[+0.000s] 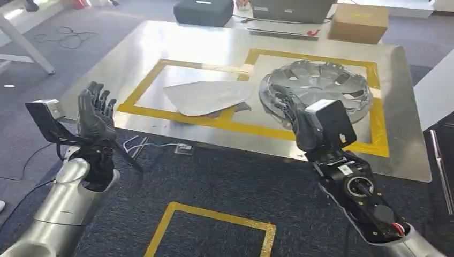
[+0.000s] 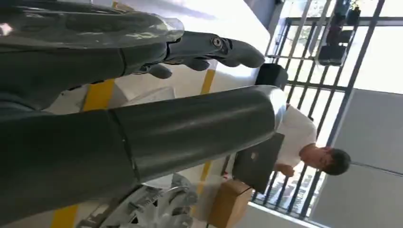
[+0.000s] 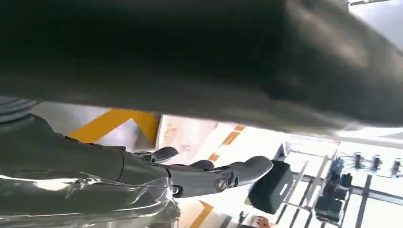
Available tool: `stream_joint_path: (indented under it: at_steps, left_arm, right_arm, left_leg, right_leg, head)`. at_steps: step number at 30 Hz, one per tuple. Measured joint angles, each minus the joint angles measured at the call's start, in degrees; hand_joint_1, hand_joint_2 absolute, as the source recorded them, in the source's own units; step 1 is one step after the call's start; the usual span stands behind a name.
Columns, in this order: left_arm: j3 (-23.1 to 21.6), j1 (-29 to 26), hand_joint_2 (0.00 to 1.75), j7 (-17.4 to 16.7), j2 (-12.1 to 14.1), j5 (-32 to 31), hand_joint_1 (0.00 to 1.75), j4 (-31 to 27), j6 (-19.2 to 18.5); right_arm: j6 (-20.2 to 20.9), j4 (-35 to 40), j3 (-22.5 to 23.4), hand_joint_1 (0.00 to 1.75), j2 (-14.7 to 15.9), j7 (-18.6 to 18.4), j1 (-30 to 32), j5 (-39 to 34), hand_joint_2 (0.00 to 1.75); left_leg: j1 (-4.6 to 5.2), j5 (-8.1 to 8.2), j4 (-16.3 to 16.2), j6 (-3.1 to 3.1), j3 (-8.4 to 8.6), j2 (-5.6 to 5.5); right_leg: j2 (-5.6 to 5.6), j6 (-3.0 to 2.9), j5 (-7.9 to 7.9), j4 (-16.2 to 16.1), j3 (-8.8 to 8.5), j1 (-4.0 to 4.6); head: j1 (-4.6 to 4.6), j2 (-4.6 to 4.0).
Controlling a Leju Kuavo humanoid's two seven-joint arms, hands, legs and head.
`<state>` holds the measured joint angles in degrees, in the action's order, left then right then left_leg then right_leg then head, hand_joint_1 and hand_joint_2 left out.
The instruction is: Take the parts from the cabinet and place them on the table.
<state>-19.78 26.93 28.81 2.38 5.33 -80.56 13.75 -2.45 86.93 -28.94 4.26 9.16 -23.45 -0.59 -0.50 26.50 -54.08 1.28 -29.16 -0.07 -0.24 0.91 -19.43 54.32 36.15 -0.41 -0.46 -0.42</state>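
Hubcap [image 1: 321, 85] sits on table [image 1: 160, 48] in the right yellow box, right hand [image 1: 292, 115] at its near rim, grip unclear, left hand [image 1: 96, 115] empty, fingers spread; looks light, thin, slick plastic, so grab rim or spoke.

A shiny metal table [image 1: 160, 48] marked with yellow tape rectangles [image 1: 316, 59] stands on dark grey carpet [image 1: 225, 187], a cardboard box [image 1: 357, 22] beyond its far edge, bright barred windows [image 2: 328, 57] behind.
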Motion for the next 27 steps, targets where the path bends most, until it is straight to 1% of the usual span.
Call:
stream_joint_path:
  at_steps: [1,2,3,4,5,6,7,8,9,10,11,12,13,14,15,16,17,18,19,20,21,22,23,24,25,26,27]
  left_arm:
    - [0.0,0.0,0.00,0.0,0.0,0.0,0.00,0.0,0.0]
    - [0.0,0.0,0.00,0.0,0.0,0.0,0.00,0.0,0.0]
    - [0.0,0.0,0.00,0.0,0.0,0.0,0.00,0.0,0.0]
    - [0.0,0.0,0.00,0.1,-0.1,0.1,0.00,0.0,0.0]
    - [0.0,0.0,0.00,0.2,-0.2,0.1,0.00,0.0,0.0]
    - [0.0,-0.1,0.00,0.2,-0.2,0.1,0.00,0.0,0.0]
    - [0.0,-0.1,0.00,0.3,-0.2,0.2,0.00,0.0,0.0]
    - [0.0,-0.2,0.00,0.4,-0.2,0.2,0.00,0.1,0.1]
    - [0.0,-0.3,0.00,0.4,-0.2,0.2,0.00,0.1,0.1]
    - [0.0,-0.3,0.00,0.4,-0.2,0.2,0.00,0.1,0.1]
    - [0.0,-0.3,0.00,0.4,-0.2,0.2,0.00,0.1,0.1]
    - [0.0,-0.3,0.00,0.4,-0.2,0.2,0.00,0.1,0.2]
    - [0.0,-0.3,0.00,0.5,-0.3,0.2,0.00,0.1,0.2]
    - [0.0,-0.2,0.00,0.5,-0.2,0.2,0.00,0.0,0.2]
    - [0.0,-0.3,0.00,0.6,-0.2,0.2,0.00,0.1,0.2]
    - [0.0,-0.4,0.00,0.6,-0.3,0.3,0.00,0.1,0.2]
    - [0.0,-0.5,0.00,0.6,-0.3,0.3,0.00,0.1,0.2]
    - [0.0,-0.4,0.00,0.6,-0.2,0.3,0.00,0.1,0.2]
    - [0.0,-0.4,0.00,0.6,-0.2,0.2,0.00,0.1,0.2]
    - [0.0,-0.3,0.00,0.6,-0.2,0.3,0.00,0.1,0.2]
    - [0.0,-0.3,0.00,0.6,-0.2,0.3,0.00,0.1,0.2]
    - [-0.1,-0.4,0.00,0.6,-0.2,0.3,0.00,0.1,0.2]
    - [-0.1,-0.5,0.00,0.6,-0.1,0.3,0.00,0.1,0.2]
    - [-0.1,-0.6,0.00,0.6,-0.1,0.3,0.00,0.1,0.2]
    - [-0.1,-0.6,0.00,0.5,-0.1,0.3,0.00,0.1,0.2]
    - [-0.1,-0.6,0.00,0.5,-0.1,0.3,0.00,0.1,0.2]
    - [-0.1,-0.6,0.00,0.5,-0.1,0.3,0.00,0.1,0.2]
  right_arm:
    - [0.0,0.0,0.0,0.00,0.0,0.0,0.0,0.0,0.00]
    - [0.0,0.0,0.0,0.00,0.0,0.0,0.1,0.0,0.00]
    - [0.0,0.0,0.0,0.00,0.1,0.0,0.2,0.0,0.00]
    - [0.0,0.0,0.0,0.00,0.1,-0.1,0.3,0.0,0.00]
    - [0.0,0.0,0.0,0.00,0.1,0.0,0.3,0.0,0.00]
    - [0.0,0.0,0.0,0.00,0.1,-0.1,0.3,-0.2,0.00]
    - [0.1,0.0,0.0,0.00,0.1,-0.1,0.4,-0.4,0.00]
    - [0.1,0.0,0.0,0.00,0.2,-0.1,0.5,-0.5,0.00]
    - [0.2,-0.1,0.0,0.00,0.2,-0.1,0.5,-0.6,0.00]
    - [0.2,-0.1,0.0,0.00,0.2,-0.2,0.5,-0.6,0.00]
    - [0.2,-0.1,0.0,0.00,0.2,-0.2,0.5,-0.7,0.00]
    - [0.2,-0.1,0.0,0.00,0.2,-0.2,0.5,-0.8,0.00]
    - [0.2,-0.1,0.0,0.00,0.2,-0.2,0.3,-0.8,0.00]
    - [0.2,0.0,0.0,0.00,0.2,-0.1,0.3,-0.8,0.00]
    - [0.2,0.0,0.0,0.00,0.2,-0.1,0.3,-0.8,0.00]
    - [0.2,0.0,0.0,0.00,0.2,-0.1,0.3,-0.8,0.00]
    - [0.2,0.0,0.0,0.00,0.2,-0.1,0.3,-0.8,0.00]
    - [0.3,0.0,-0.1,0.00,0.2,-0.1,0.3,-0.8,0.00]
    - [0.3,0.0,-0.1,0.00,0.2,-0.1,0.2,-0.8,0.00]
    - [0.4,0.0,-0.1,0.00,0.2,-0.1,0.1,-0.8,0.00]
    - [0.4,0.0,-0.2,0.00,0.2,-0.2,0.1,-0.9,0.00]
    - [0.5,0.0,-0.2,0.00,0.2,-0.2,0.1,-0.9,0.00]
    - [0.5,0.0,-0.2,0.00,0.2,-0.2,0.2,-0.9,0.00]
    - [0.5,0.0,-0.2,0.00,0.2,-0.2,0.2,-1.0,0.00]
    - [0.5,0.0,-0.2,0.00,0.2,-0.2,0.2,-1.0,0.00]
    - [0.5,0.0,-0.3,0.00,0.2,-0.2,0.2,-1.0,0.00]
    - [0.5,0.0,-0.3,0.00,0.2,-0.2,0.2,-1.0,0.00]
  left_leg:
    - [0.22,-0.13,0.0,-0.16,-0.25,-0.06]
    - [0.11,-0.62,0.1,-0.80,-0.57,-0.01]
    - [-0.34,-1.28,0.5,-1.53,-0.92,0.38]
    - [-0.19,-1.75,0.5,-1.89,-1.31,0.43]
    - [-0.18,-2.11,0.5,-2.37,-1.75,0.49]
    - [-0.07,-2.50,0.5,-2.46,-2.19,0.50]
    - [0.07,-2.91,0.4,-2.54,-2.67,0.52]
    - [0.16,-3.27,0.3,-2.57,-3.23,0.56]
    - [0.22,-3.57,0.2,-2.55,-3.78,0.56]
    - [0.25,-3.82,0.0,-2.50,-4.23,0.55]
    - [0.36,-4.01,-0.2,-2.38,-4.51,0.52]
    - [0.45,-4.12,-0.3,-2.33,-4.62,0.51]
    - [0.37,-4.33,-0.3,-2.15,-4.75,0.59]
    - [0.50,-4.71,-0.3,-1.73,-5.06,0.57]
    - [0.27,-5.19,-0.3,-1.22,-5.23,0.67]
    - [0.08,-5.53,-0.1,-0.86,-5.28,0.75]
    - [0.08,-5.92,0.2,-0.57,-5.27,0.84]
    - [0.45,-5.52,0.0,-0.26,-5.58,0.80]
    - [0.26,-3.78,-1.0,0.16,-6.31,0.43]
    - [0.17,-0.76,-4.0,0.46,-7.57,0.36]
    - [-0.03,2.12,-8.3,0.70,-9.20,0.34]
    - [-0.25,4.88,-13.8,0.99,-11.16,0.34]
    - [-0.45,6.10,-17.7,1.25,-12.41,0.34]
    - [-0.66,5.62,-19.3,1.49,-12.57,0.35]
    - [-0.88,3.73,-18.2,1.73,-11.31,0.35]
    - [-0.97,2.85,-17.2,1.81,-10.57,0.35]
    - [-0.97,2.85,-17.2,1.81,-10.57,0.35]
  right_leg:
    - [0.00,0.35,0.41,-0.2,0.15,-0.19]
    - [0.09,0.81,0.90,-0.3,0.28,-0.04]
    - [0.09,1.12,0.09,0.0,0.93,-0.32]
    - [0.17,1.31,-2.59,1.9,1.85,-0.22]
    - [0.16,1.39,-6.02,6.0,2.93,-0.28]
    - [0.19,1.52,-9.05,11.0,4.34,-0.23]
    - [0.19,1.65,-11.30,16.0,5.51,-0.22]
    - [0.19,1.67,-12.06,19.3,5.97,-0.21]
    - [0.19,1.58,-11.42,19.4,5.12,-0.18]
    - [0.19,1.40,-9.76,16.7,2.82,-0.14]
    - [0.19,1.05,-7.85,12.0,-0.40,-0.06]
    - [0.21,0.38,-6.10,6.0,-4.26,0.23]
    - [0.15,-0.55,-7.27,1.8,-6.46,0.40]
    - [0.03,-0.49,-7.15,0.3,-7.79,0.69]
    - [0.09,-0.51,-6.92,-0.1,-7.71,0.82]
    - [0.21,-0.62,-6.56,-0.1,-7.53,1.01]
    - [0.23,-0.79,-6.14,-0.2,-7.42,1.03]
    - [-0.01,-1.14,-5.44,-1.5,-7.48,0.18]
    - [-0.09,-1.16,-4.66,-1.7,-7.16,0.08]
    - [-0.10,-1.70,-4.17,-1.7,-6.39,0.00]
    - [-0.11,-1.76,-3.75,-1.5,-5.62,0.00]
    - [-0.08,-1.79,-3.25,-1.3,-4.73,0.00]
    - [-0.02,-1.75,-2.81,-1.1,-3.88,-0.05]
    - [0.09,-1.61,-2.42,-0.8,-3.08,-0.15]
    - [0.22,-1.37,-2.06,-0.5,-2.27,-0.35]
    - [0.29,-1.27,-1.94,-0.3,-2.00,-0.41]
    - [0.29,-1.27,-1.94,-0.3,-2.00,-0.41]
  head:
    - [-0.11,0.00]
    - [-0.07,0.00]
    - [0.05,0.00]
    - [0.31,0.00]
    - [0.83,0.00]
    - [1.25,0.00]
    - [1.60,0.00]
    - [1.82,0.02]
    - [1.88,0.00]
    - [2.03,0.00]
    - [2.30,0.00]
    - [2.64,0.00]
    - [2.76,0.00]
    - [2.43,0.00]
    - [2.58,0.00]
    - [2.91,0.00]
    - [3.10,0.00]
    - [3.17,0.00]
    - [3.02,0.02]
    - [2.47,0.00]
    - [2.08,0.00]
    - [1.88,0.00]
    - [1.75,0.00]
    - [1.44,0.00]
    - [1.21,0.00]
    - [1.14,0.00]
    - [1.14,0.00]
